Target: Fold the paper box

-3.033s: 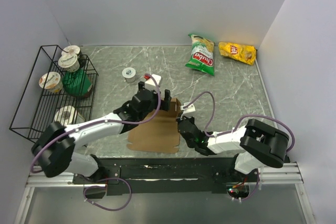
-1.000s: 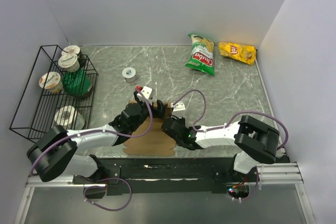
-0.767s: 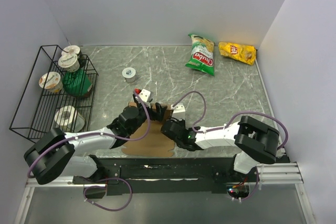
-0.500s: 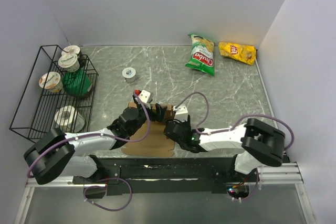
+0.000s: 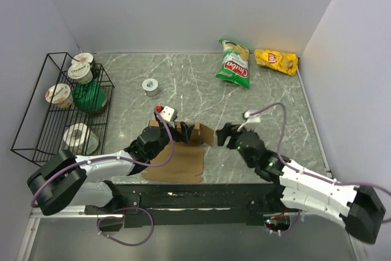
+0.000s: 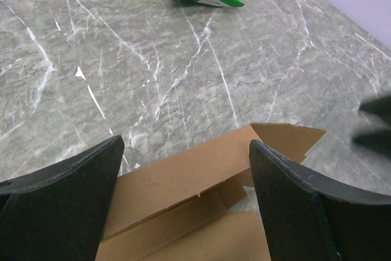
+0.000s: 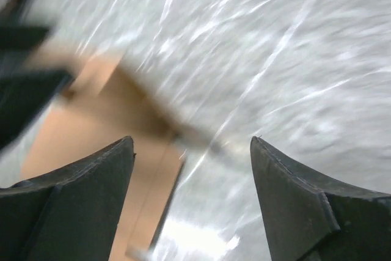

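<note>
This is a robotics lab test cell. A marble-patterned desk (image 5: pixel 269 108) is boxed in by bare pale walls (image 5: pixel 183 4), and two cabled robot arms (image 5: pixel 104 162) are bolted to a metal rail (image 5: pixel 201 211) at the desk's near edge. Props sit on the desk: snack bags (image 5: pixel 234 65), a paper box (image 5: pixel 183 160) and a wire rack (image 5: pixel 46 128) of cups.

box (image 5: pixel 180 160) plain brown | tabletop (image 5: pixel 275 108) grey, white-veined marble pattern | bag (image 5: pixel 234 64) green with red-white print | second bag (image 5: pixel 276 60) yellow | rack (image 5: pixel 38 129) black | walls (image 5: pixel 183 4) pale lilac
</note>
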You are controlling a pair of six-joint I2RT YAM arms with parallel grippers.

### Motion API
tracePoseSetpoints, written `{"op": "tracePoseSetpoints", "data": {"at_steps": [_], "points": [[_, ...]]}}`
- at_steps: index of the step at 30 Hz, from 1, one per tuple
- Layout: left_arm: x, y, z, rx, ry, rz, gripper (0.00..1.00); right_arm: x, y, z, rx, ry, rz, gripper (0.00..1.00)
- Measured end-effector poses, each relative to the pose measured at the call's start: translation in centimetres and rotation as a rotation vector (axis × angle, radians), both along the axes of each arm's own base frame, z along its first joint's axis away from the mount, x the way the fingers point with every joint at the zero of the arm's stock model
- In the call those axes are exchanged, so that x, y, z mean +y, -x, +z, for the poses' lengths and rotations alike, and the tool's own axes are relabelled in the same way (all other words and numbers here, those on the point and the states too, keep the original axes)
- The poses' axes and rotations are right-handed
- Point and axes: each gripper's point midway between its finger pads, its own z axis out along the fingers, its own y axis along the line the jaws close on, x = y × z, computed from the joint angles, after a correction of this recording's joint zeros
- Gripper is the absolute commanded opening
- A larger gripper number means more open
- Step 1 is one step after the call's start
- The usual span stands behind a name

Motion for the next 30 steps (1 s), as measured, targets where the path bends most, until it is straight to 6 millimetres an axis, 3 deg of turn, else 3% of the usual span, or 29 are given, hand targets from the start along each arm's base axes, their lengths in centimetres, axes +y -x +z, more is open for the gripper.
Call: {"op": "tracePoseSetpoints", "data": {"at_steps": [4, 7, 13, 20, 30], "points": [[0.0, 0.0, 0.0, -0.002, 0.001, 0.0, 0.89, -3.5, -2.8, -0.1, 0.021, -0.024, -0.108, 0.77], [0.0, 0.0, 0.0, -0.002, 0.001, 0.0, 0.89, -4.1, -3.6, -1.7, 0.07, 0.011, -0.098, 0.75], [0.0, 0.0, 0.0, -0.002, -0.001, 0.0, 0.89, -1.7, -2.9, -6.1, 0.176, 0.122, 0.095, 0.7], [0.0, -0.1, 0.0, -0.007, -0.005, 0.004, 0.9, 1.2, -2.2, -4.8, 0.087, 0.097, 0.269, 0.71], [0.0, -0.1, -0.1, -0.011, -0.012, 0.002, 0.9, 4.5, -0.2, -5.1, 0.027, 0.133, 0.455, 0.71]]}}
